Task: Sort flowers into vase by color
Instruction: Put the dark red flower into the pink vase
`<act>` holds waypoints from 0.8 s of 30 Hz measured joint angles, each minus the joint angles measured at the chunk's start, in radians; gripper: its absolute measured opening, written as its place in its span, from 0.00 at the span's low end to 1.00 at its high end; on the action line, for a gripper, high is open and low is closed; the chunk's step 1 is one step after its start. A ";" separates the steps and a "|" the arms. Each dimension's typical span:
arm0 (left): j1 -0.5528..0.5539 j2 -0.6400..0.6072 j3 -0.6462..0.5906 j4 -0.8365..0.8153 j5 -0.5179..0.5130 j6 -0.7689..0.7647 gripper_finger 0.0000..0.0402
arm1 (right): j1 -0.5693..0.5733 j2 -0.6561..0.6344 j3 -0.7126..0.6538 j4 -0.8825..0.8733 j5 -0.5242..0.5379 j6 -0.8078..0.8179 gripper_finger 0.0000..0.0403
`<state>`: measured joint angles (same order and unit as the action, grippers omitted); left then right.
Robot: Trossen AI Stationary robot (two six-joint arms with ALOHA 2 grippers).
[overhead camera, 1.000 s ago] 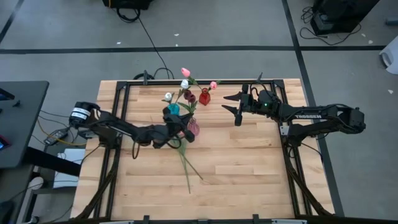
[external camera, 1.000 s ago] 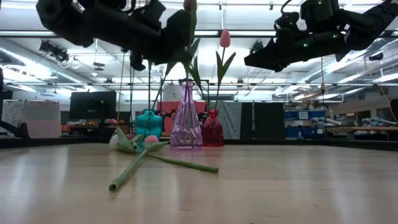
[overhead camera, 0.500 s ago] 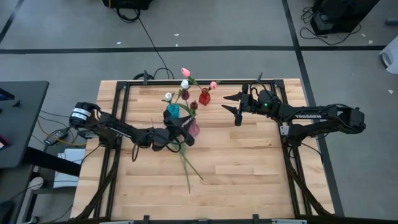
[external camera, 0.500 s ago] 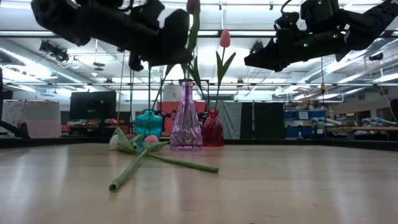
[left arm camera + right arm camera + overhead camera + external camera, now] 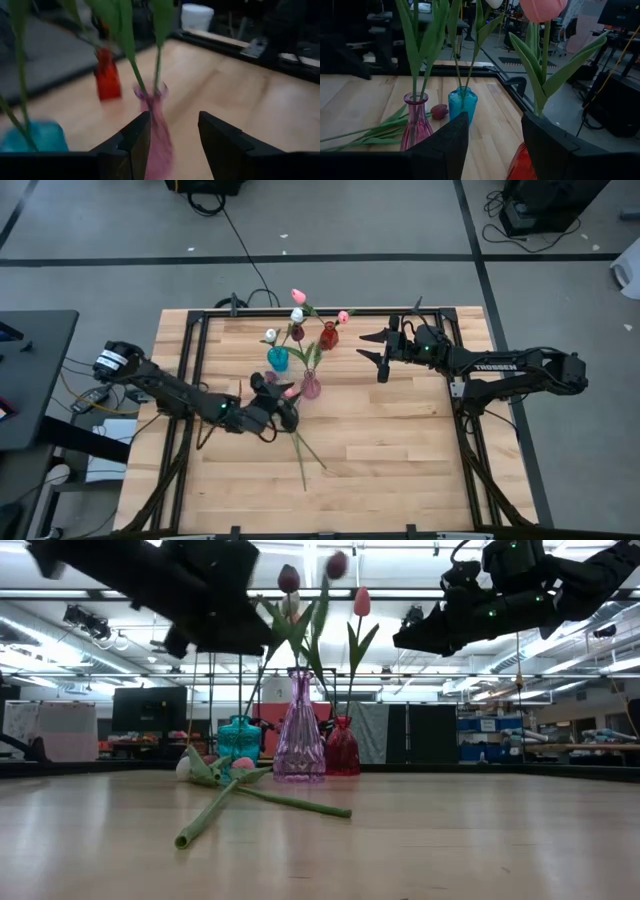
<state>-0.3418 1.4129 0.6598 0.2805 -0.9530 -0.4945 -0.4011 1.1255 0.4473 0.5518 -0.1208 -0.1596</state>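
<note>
High view first: three vases sit bunched toward the far middle of the table. The teal vase is on the left, the red vase is farther back, and the purple vase is nearest the front. Each has tulips standing in it, dark red ones in the purple one. A few more flowers lie flat on the wood just in front of the purple vase, stems fanning toward the near edge, with pink heads by the left gripper.

The left gripper hangs just left of the purple vase, fingers spread with nothing between them; in its wrist view the purple vase shows through the gap. The right gripper hovers to the right of the red vase, apart from it, fingers also wide and empty.

So the clutter is mostly in that centre-back patch, with leaves and stems sticking up between the two grippers. Apart from the fanned stems, the near half and the right side of the table are bare wood. A black metal frame runs along the table's edges.
</note>
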 joint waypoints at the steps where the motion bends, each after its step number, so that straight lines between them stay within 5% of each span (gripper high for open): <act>1: -0.008 -0.007 0.000 -0.043 0.014 -0.070 0.43 | 0.000 0.000 0.000 0.000 0.000 0.002 0.48; 10: -0.014 0.033 -0.001 -0.408 0.329 -0.750 0.43 | 0.001 0.000 0.000 0.012 -0.002 0.018 0.48; 24: 0.008 0.054 0.000 -0.406 0.485 -0.984 0.43 | 0.005 0.000 0.000 0.012 -0.003 0.010 0.48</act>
<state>-0.3339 1.4674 0.6598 -0.1255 -0.4678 -1.4781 -0.3965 1.1252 0.4469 0.5643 -0.1243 -0.1496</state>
